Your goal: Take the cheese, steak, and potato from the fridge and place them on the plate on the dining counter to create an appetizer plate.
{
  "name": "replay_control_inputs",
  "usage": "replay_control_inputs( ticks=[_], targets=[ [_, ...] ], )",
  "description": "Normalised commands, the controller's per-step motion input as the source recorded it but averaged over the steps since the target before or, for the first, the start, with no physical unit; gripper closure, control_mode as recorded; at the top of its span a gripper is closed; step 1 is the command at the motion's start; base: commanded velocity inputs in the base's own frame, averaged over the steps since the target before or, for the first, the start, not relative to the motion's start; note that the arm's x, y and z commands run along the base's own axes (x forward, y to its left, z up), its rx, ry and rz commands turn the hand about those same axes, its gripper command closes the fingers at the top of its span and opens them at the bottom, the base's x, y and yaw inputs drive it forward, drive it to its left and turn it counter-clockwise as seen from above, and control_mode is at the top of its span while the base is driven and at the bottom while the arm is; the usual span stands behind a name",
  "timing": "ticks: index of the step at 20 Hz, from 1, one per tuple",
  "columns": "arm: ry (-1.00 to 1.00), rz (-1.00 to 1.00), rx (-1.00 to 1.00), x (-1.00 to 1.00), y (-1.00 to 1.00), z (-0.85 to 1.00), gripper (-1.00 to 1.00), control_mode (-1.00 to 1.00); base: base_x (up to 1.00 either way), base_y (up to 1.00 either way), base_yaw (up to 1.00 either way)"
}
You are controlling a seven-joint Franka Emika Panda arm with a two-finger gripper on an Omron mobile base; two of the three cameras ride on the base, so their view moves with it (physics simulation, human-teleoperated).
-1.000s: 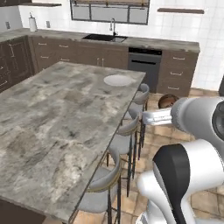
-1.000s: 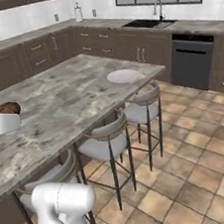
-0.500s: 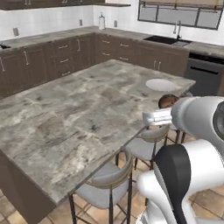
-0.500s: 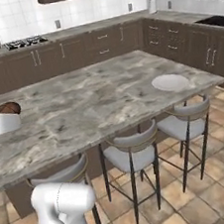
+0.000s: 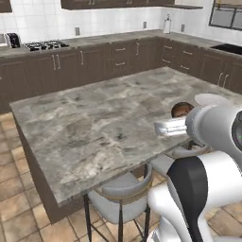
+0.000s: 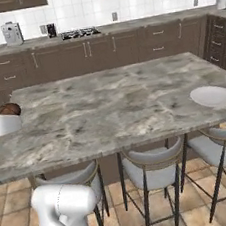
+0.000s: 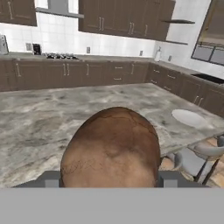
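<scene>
My gripper (image 5: pixel 179 116) is shut on the potato (image 5: pixel 182 108), a brown mottled ball held just above the near edge of the dining counter (image 5: pixel 94 127). In the hand view the potato (image 7: pixel 111 148) bulks large in the lower middle and hides the fingertips. From the right base view the potato (image 6: pixel 6 109) shows at the far left over the counter (image 6: pixel 109 105). The white plate (image 6: pixel 212 96) lies bare near the counter's right end, also seen as the plate (image 5: pixel 210 99) and the plate (image 7: pixel 188 117). Cheese, steak and fridge are out of view.
Grey-seated stools (image 6: pixel 150 168) stand along the counter's near side, one stool (image 5: pixel 120 196) close to my base. Dark brown wall cabinets (image 6: pixel 92 52) with a stovetop (image 6: pixel 79 32) and a toaster (image 6: pixel 11 33) line the back. Tiled floor lies around the island.
The whole scene has swung across both base views, so the camera has moved with the base. The potato stays in my gripper, and the plate now sits further right.
</scene>
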Motion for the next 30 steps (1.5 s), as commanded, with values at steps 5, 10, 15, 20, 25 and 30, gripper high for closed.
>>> replay_control_inputs(
  ticks=[5, 10, 15, 20, 25, 30],
  targets=[
    [0.00, 0.00, 0.00, 0.00, 0.00, 0.00, 1.00, 1.00, 0.56, -1.00, 0.36],
    [0.00, 0.00, 0.00, 0.00, 0.00, 0.00, 1.00, 1.00, 0.02, -1.00, 0.43],
    [0.00, 0.00, 0.00, 0.00, 0.00, 0.00, 1.00, 1.00, -0.10, -0.92, 0.56],
    [0.00, 0.00, 0.00, 0.00, 0.00, 0.00, 1.00, 1.00, -0.27, -0.87, 0.56],
    [0.00, 0.00, 0.00, 0.00, 0.00, 0.00, 1.00, 1.00, -0.09, -1.00, 0.45],
    [0.00, 0.00, 0.00, 0.00, 0.00, 0.00, 1.00, 1.00, -0.53, -1.00, 0.36]
  ],
)
